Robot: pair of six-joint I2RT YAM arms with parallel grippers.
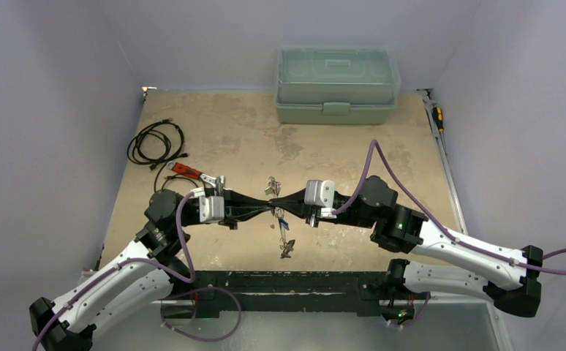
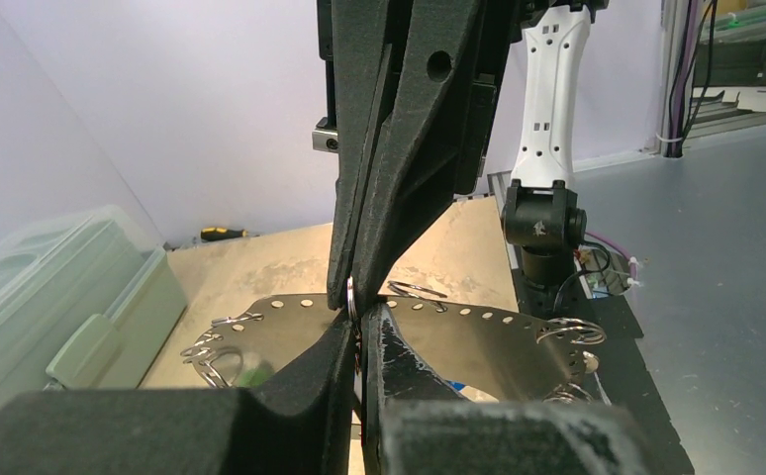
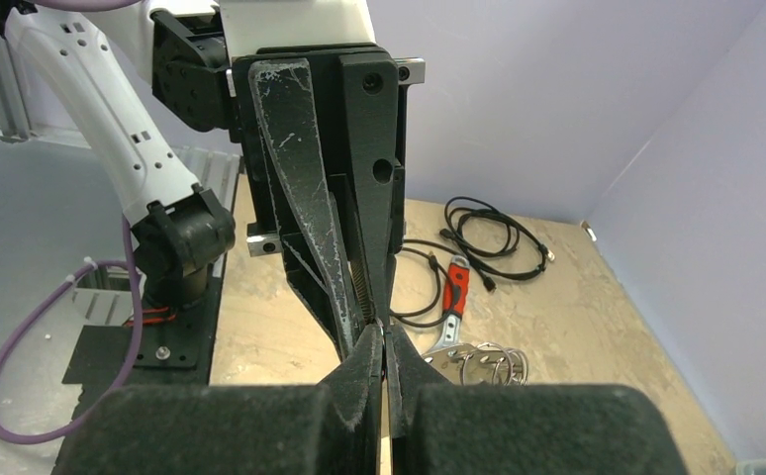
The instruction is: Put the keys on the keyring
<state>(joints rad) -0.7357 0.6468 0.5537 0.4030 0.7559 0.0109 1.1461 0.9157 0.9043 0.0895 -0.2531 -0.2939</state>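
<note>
My left gripper (image 1: 269, 210) and right gripper (image 1: 281, 213) meet tip to tip above the middle of the table. In the left wrist view my left gripper (image 2: 364, 322) is shut. A thin silvery ring, the keyring (image 2: 351, 295), stands edge-on in its gap and between the right fingers (image 2: 399, 198) above. In the right wrist view my right gripper (image 3: 381, 336) is shut on a thin metal edge against the left fingers (image 3: 320, 247). Keys lie behind the tips (image 1: 273, 184) and in front of them (image 1: 287, 247). A silvery holed metal strip (image 2: 478, 341) with split rings sits below the tips.
A green lidded toolbox (image 1: 337, 86) stands at the back. A coiled black cable (image 1: 156, 142) and a red-handled wrench (image 1: 189, 170) lie at the left, also in the right wrist view (image 3: 455, 292). A screwdriver (image 1: 438, 117) lies on the right edge.
</note>
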